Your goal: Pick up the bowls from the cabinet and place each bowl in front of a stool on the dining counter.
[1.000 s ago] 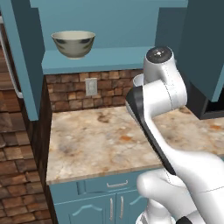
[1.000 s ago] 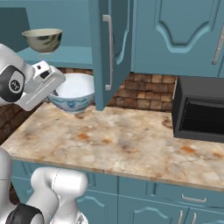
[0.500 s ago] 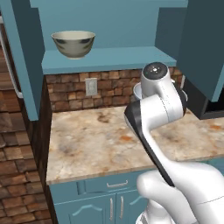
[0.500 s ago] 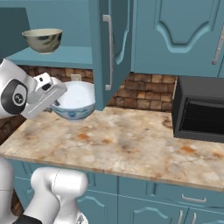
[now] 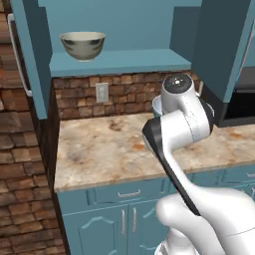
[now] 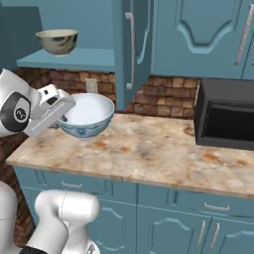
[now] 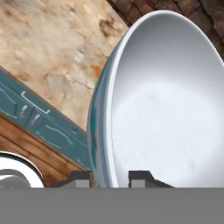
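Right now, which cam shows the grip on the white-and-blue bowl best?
Hand view: the fingertips straddle the white-and-blue bowl rim, one inside, one outside. Right base view shows the whole bowl held above the counter. In the left base view the arm hides most of it.

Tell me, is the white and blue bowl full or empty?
Empty: the white and blue bowl shows a bare white inside, nothing in it.

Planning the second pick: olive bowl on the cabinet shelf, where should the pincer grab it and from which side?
Take the beige-olive bowl by its rim, one finger inside and one outside, as the pincer holds the white-and-blue bowl. It sits upright, mouth up, near the open front of the cabinet shelf, so likely come in from the front, slightly above the rim.
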Robot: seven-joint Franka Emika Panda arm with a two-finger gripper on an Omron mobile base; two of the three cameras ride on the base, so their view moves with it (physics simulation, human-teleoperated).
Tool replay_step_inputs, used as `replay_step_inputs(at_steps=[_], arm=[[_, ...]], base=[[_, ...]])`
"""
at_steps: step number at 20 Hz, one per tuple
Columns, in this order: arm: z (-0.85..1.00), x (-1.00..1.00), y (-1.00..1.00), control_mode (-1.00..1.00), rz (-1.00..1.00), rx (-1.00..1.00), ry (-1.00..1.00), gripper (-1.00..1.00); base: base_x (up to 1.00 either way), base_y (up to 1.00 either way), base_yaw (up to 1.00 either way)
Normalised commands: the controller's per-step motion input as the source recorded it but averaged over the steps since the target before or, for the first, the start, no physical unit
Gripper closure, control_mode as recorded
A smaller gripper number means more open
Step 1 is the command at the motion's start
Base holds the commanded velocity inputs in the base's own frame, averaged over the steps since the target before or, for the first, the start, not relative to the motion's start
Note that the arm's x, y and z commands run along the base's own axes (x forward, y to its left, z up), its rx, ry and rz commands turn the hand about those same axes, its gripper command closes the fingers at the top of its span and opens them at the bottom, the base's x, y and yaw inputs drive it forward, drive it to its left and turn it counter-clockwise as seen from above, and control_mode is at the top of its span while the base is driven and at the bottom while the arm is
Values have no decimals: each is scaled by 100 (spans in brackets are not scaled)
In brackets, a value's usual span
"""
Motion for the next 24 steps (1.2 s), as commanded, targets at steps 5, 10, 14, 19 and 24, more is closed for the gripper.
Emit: replay_step_inputs(at_steps=[5, 10, 14, 19, 24], arm=[[0, 0, 0, 100, 0, 0, 0, 100], [0, 0, 0, 100, 0, 0, 0, 100], [0, 0, 0, 100, 0, 0, 0, 100], [0, 0, 0, 100, 0, 0, 0, 100], [0, 0, 0, 100, 0, 0, 0, 100]], base=[[-63, 15, -34], [-29, 0, -91], [0, -1, -97], [0, -37, -88], [0, -81, -81]])
